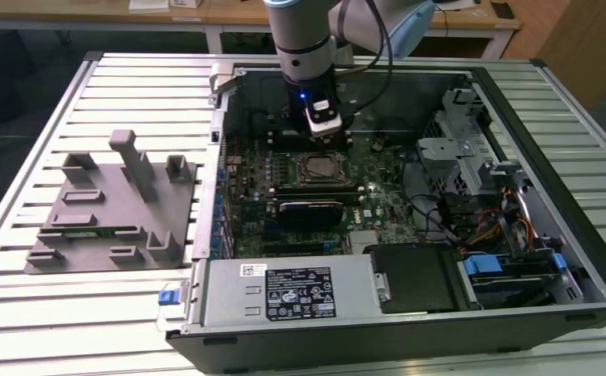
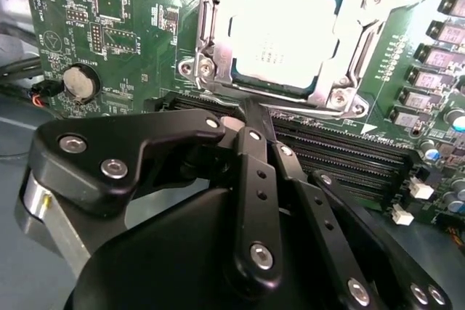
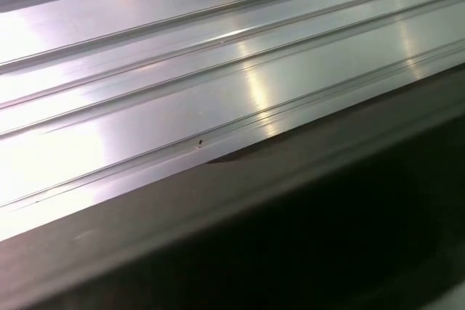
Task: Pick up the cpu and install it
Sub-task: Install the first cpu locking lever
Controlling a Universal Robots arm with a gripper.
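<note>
The cpu (image 2: 285, 28) sits flat in the motherboard socket (image 2: 211, 56), inside the open pc case (image 1: 553, 235) on the ribbed tabletop (image 1: 31, 313). Gripper (image 2: 251, 117) hangs just beside the socket, jaws pressed together, holding nothing. Gray fixture (image 1: 110, 211) lies well apart, toward the exterior view's left.

I count one cpu (image 2: 285, 28) seated in one socket frame (image 2: 207, 49), one coin cell (image 2: 78, 82) beside it, one gray fixture plate (image 1: 110, 211) outside one computer case (image 1: 408, 313).
</note>
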